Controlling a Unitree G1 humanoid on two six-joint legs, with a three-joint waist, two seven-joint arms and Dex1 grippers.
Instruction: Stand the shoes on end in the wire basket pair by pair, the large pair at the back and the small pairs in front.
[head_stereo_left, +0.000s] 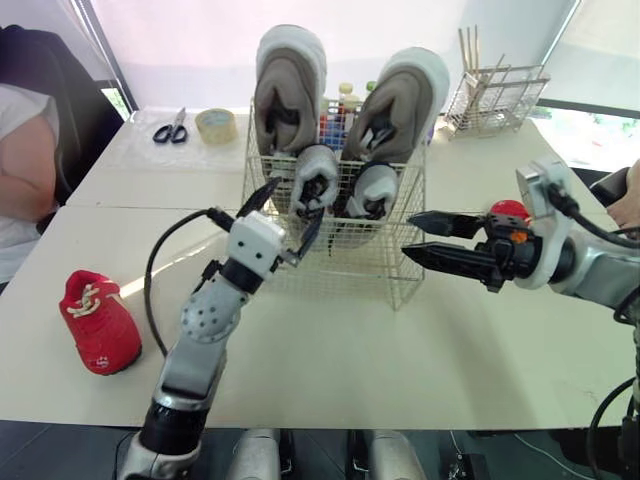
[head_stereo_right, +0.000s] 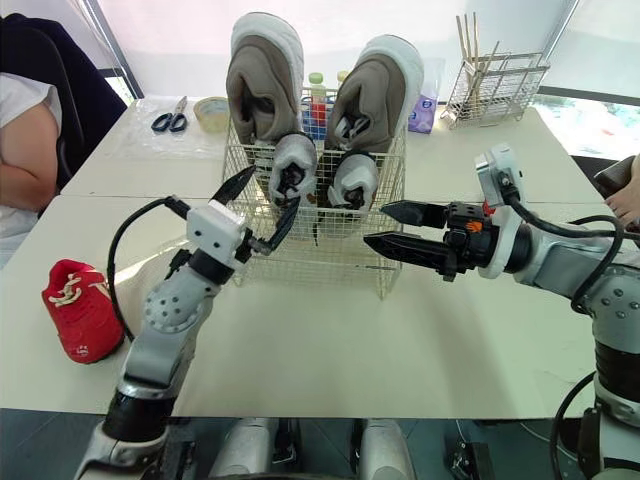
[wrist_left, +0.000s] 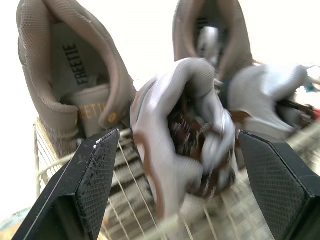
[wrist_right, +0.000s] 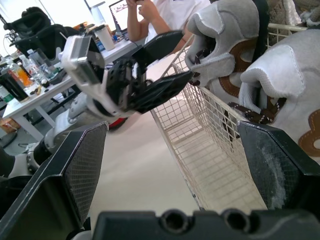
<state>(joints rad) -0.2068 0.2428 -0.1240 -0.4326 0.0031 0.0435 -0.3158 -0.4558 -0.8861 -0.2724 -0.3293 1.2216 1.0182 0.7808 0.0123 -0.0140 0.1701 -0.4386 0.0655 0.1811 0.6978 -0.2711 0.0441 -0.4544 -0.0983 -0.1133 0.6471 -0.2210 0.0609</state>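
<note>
Red object (head_stereo_left: 509, 209) right of wire basket (head_stereo_left: 400, 272) mostly hidden behind right arm (head_stereo_left: 600, 265); bottles (head_stereo_right: 318, 92) behind basket half covered by large shoes (head_stereo_left: 288, 95).

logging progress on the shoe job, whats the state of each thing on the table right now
wire basket: upright on table
large brown pair: on end, back of basket
small grey pair: on end, in front
red shoe: lying on table, outside basket
left tool: open, empty
right tool: open, empty
</note>
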